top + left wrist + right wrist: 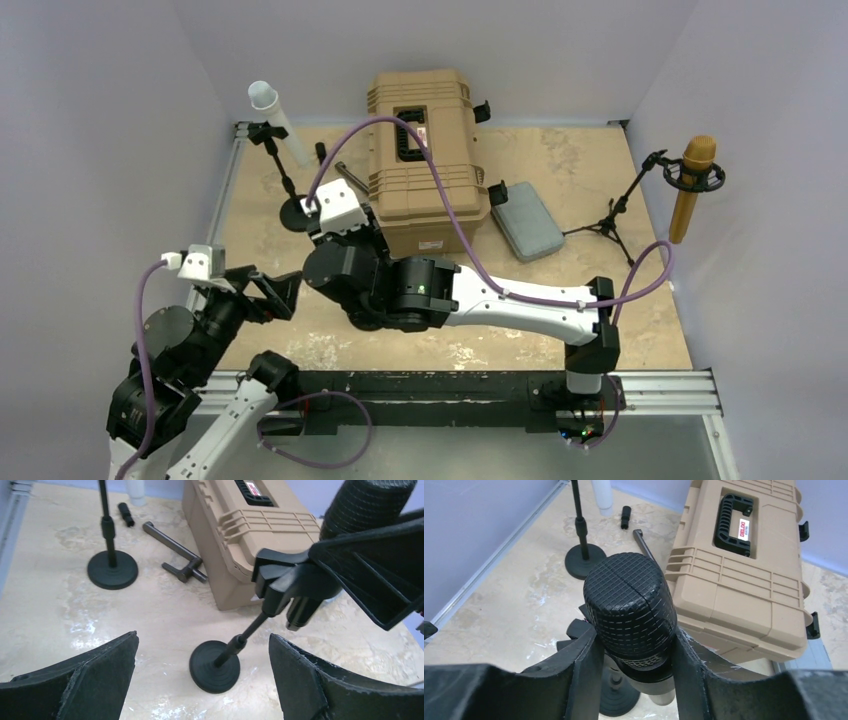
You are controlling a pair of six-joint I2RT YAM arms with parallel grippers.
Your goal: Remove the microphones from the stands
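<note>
Spreading wall to wall, the mottled beige desk (pixel 640 335) carries a tan case (pixel 425 150) at the back, lid shut and handle up. From its base at the near edge the right arm (pixel 520 305) reaches clean across to the left, ending just in front of the case's near left corner. The left arm (pixel 180 350) sits folded at the near left.

Over by the right wall a tripod (pixel 610 222) holds a gold mic (pixel 692 190), and at the rear left a second stand (pixel 112 570) holds a white tube (pixel 275 110). A grey pad (pixel 530 222) lies just right of the case.

The stand (pixel 216 666) has its round black base on the desk beside the case, its rod tilted. The mic (pixel 629 595) sits in the clip (pixel 285 580) on top, head up. The right tool (pixel 635 637) is closed on that head, a finger pressed to each side of the grille. The left tool (pixel 203 636) gapes fully open and empty, high over the desk, facing the stand's base but apart from it.

A metal bar (pixel 175 550) lies by the case's left side, with a small black cylinder (pixel 126 514) further back
</note>
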